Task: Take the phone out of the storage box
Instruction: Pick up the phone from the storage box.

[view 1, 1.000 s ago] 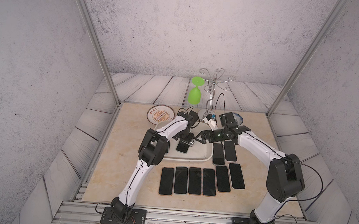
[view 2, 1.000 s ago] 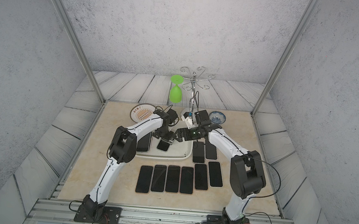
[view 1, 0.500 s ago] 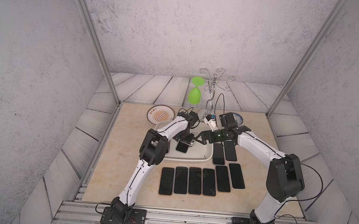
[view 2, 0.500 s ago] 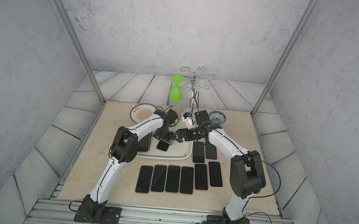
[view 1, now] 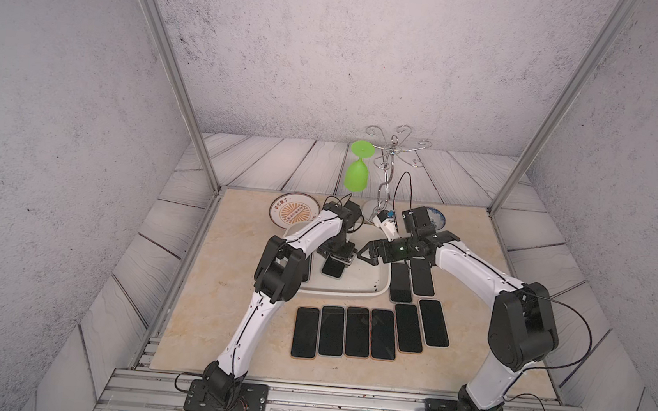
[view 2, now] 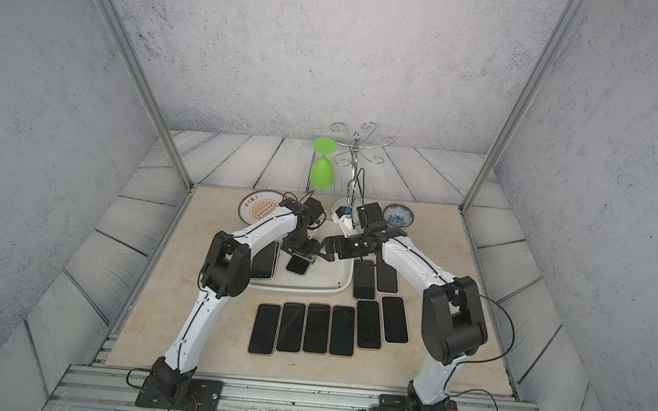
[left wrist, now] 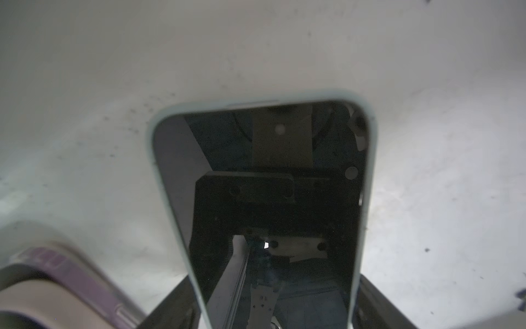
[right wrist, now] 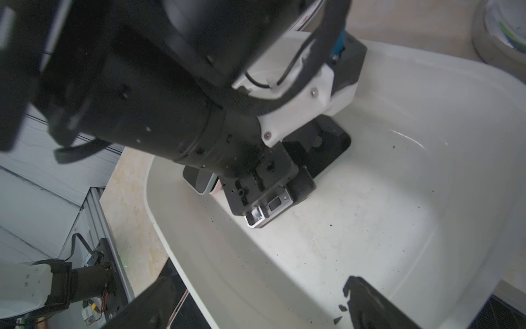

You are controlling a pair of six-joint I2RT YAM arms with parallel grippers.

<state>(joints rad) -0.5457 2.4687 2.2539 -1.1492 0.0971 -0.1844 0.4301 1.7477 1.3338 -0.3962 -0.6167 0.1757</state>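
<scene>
Beige marbled counter (view 1: 222, 294), grey walls around. My left pincer (view 1: 338, 258) grips the pale-cased phone (view 1: 333, 268) by its long edges, low inside the white storage box (view 1: 369, 289), not yet out. My right pincer (view 1: 364, 254) hangs spread and empty over the box's right half. I count eight phones (view 1: 357, 332) out on the counter and three in the box, including a purple-cased one (left wrist: 57, 265) at its left end. I judge the job mostly done.

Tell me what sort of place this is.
Probably a robot test cell, not a home: white-and-black left arm and right arm bolted to a grooved aluminium base rail, grey textured backdrop panels between silver metal posts, and black slab phones in a row on the beige marble-look tabletop.
</scene>
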